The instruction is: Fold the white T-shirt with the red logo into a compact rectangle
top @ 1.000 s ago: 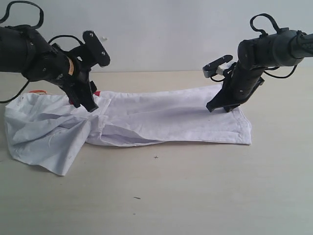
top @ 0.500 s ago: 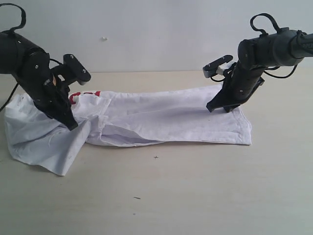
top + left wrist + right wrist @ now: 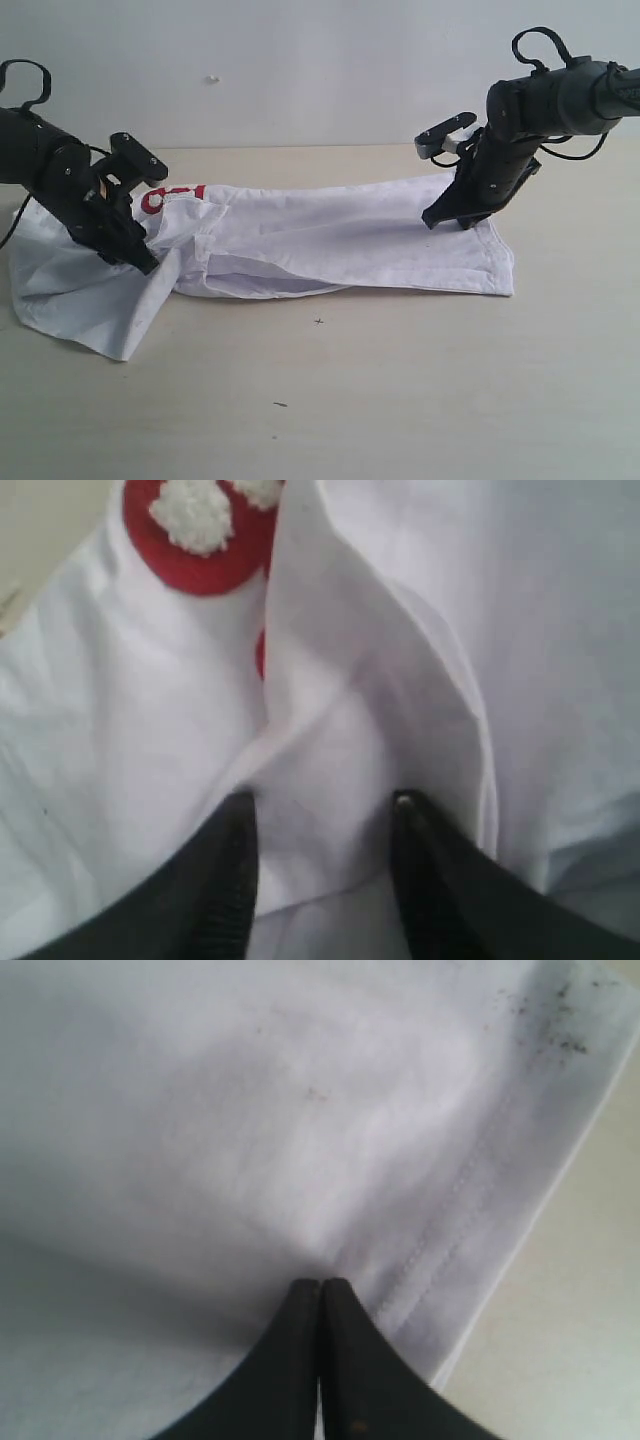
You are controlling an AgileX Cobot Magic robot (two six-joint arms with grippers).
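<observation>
Black left claw (image 3: 147, 264) nose-down on T-shirt (image 3: 330, 240)

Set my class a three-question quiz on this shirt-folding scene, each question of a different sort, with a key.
1. True or false: the right arm's jaws are shut, tips on the white T-shirt near its hem.
2. The left arm's jaws are: A) shut on a neck tag; B) apart, a fold of cloth between them; C) lifted well clear of the shirt.
3. What colour is the logo patch near the left arm?
Key: 1 true; 2 B; 3 red.
</observation>
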